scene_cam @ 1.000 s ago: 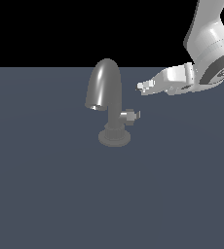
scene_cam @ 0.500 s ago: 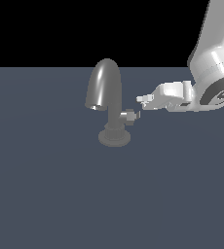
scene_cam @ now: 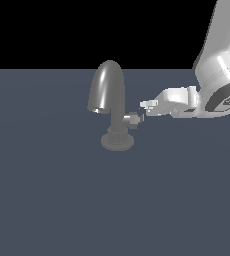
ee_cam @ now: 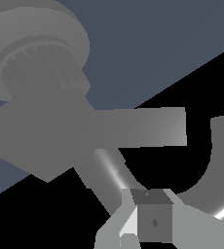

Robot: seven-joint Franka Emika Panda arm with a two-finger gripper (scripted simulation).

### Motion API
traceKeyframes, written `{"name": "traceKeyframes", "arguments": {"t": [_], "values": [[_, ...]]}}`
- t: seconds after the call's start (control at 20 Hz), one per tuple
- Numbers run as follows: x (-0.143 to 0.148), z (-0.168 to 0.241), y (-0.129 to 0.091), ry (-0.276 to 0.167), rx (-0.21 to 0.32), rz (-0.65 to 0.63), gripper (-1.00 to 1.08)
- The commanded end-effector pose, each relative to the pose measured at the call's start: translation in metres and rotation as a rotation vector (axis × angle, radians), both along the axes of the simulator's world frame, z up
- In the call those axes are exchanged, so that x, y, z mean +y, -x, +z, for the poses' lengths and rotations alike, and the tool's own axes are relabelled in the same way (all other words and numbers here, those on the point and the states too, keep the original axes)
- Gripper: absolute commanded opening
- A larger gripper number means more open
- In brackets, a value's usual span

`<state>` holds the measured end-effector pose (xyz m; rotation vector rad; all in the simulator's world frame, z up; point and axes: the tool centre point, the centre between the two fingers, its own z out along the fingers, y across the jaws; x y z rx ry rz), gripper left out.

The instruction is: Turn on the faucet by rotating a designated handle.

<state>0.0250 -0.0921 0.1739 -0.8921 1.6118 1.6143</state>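
The hand [scene_cam: 143, 111] sits right at the faucet's [scene_cam: 109, 95] handle [scene_cam: 132, 118] — fingers look narrow. Best to press the tab squarely and sweep round the neck — no slipping off.

Arm [scene_cam: 218, 60]: smooth white casing in rounded, tube-like segments with soft grey shading. Wrist joint [scene_cam: 226, 100]: dark grey ring band around a white end cap bearing a small dark marking, unreadable. Gripper [scene_cam: 141, 111]: blocky white body, pale stubby fingers [scene_cam: 148, 104] with darker tips. Wrist view shows light grey finger surfaces and a dark square pad [ee_cam: 154, 221].
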Motion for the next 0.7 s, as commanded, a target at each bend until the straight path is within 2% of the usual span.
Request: {"name": "traceKeyframes", "arguments": {"t": [0.0, 0.45, 0.5, 0.55, 0.65], "values": [[0.000, -0.006, 0.007, 0.000, 0.001, 0.000, -1.00], [0.000, -0.034, 0.038, -0.001, 0.001, -0.001, -1.00], [0.000, -0.034, 0.038, -0.001, 0.001, -0.001, -1.00], [0.000, -0.017, 0.026, 0.004, -0.031, 0.000, -1.00], [0.000, -0.031, 0.029, 0.003, -0.025, 0.000, -1.00]]}}
